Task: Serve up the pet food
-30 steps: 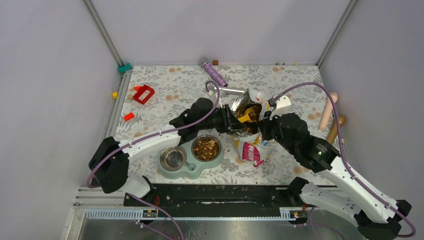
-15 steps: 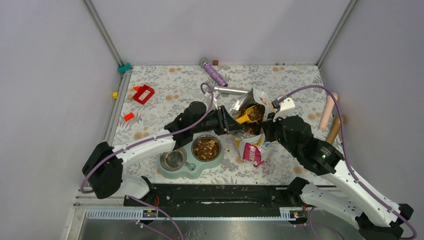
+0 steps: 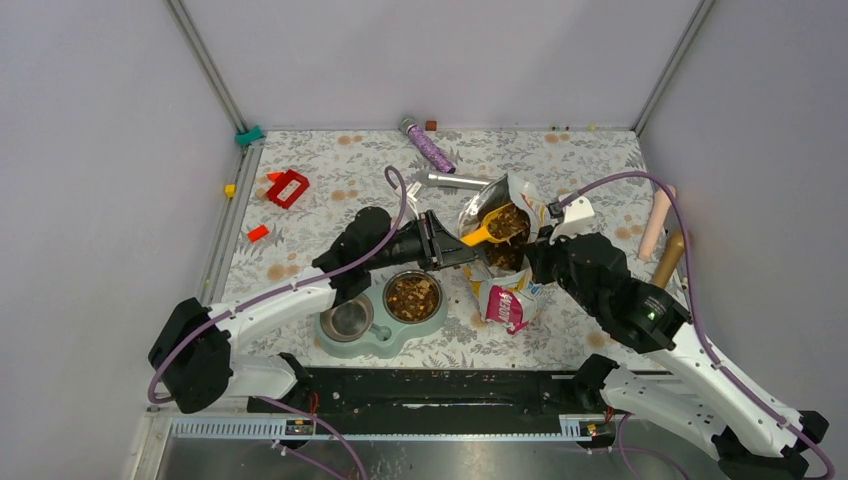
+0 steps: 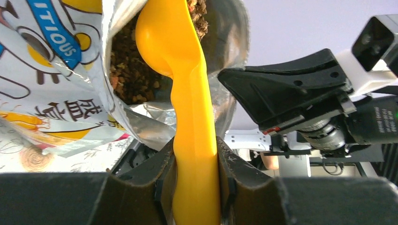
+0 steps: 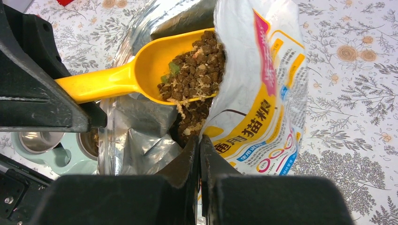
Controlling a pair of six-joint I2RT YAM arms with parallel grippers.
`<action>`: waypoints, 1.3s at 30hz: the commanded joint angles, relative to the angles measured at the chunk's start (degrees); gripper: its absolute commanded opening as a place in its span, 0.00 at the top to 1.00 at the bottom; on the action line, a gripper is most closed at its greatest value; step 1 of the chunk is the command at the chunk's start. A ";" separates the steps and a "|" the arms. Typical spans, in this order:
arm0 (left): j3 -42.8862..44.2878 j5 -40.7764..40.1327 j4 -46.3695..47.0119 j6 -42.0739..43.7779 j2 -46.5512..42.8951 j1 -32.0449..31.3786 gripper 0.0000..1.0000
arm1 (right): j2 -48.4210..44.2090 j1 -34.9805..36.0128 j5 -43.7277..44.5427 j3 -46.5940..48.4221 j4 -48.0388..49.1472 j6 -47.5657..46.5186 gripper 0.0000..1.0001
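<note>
Kibble (image 5: pixel 195 65) in scoop (image 5: pixel 133 77) at bag (image 5: pixel 263 117) mouth

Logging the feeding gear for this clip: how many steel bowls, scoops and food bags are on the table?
Steel bowls: 2
Orange scoop: 1
Food bag: 1
Total: 4

You have dark brown and tan pet food (image 5: pixel 195 65) in a bright orange-yellow scoop (image 5: pixel 136 75). The bag (image 5: pixel 263 117) is white outside with yellow, pink and blue print, and silver foil inside. Both sets of jaws are black. Your desk (image 3: pixel 340 165) carries a pale grey floral pattern with tan blossoms. The feeder (image 3: pixel 380 335) is pale green.
</note>
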 commanded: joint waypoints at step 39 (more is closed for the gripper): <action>-19.34 4.68 24.94 -12.40 -13.21 5.00 1.00 | -3.85 0.40 1.25 0.52 3.81 -0.16 1.00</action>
